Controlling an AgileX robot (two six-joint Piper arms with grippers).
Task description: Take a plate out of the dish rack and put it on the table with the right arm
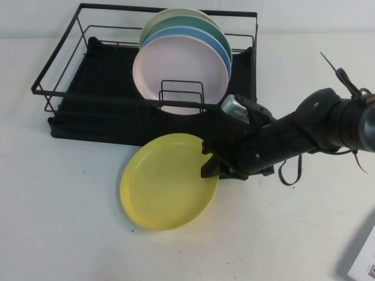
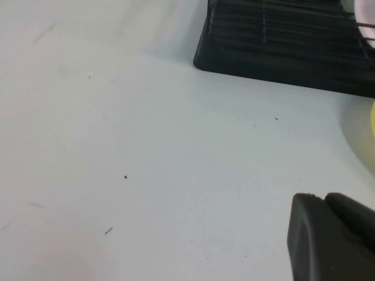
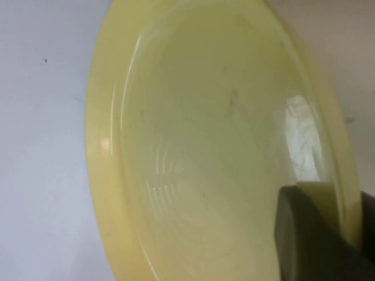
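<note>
Nearly done: plate [image 1: 167, 181] out of rack [image 1: 105, 117], low over worktop [image 1: 70, 234] just in front of it, touchdown unclear. Right gripper [image 1: 212, 167] jaws pinching plate rim. Left: set flat, release. Left gripper [image 2: 328, 240] parked near rack, jaws shut, empty. Farther back, other plates [image 1: 181, 70] upright in rack.

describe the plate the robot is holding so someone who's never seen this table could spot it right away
Start at the rectangular black wire dish rack at the back of the white table. Just in front of it, outside the rack, is a round plain yellow plastic plate, with the right claw shut on its rim. Unlike the pink, blue and green plates upright in the rack, it is yellow.
</note>
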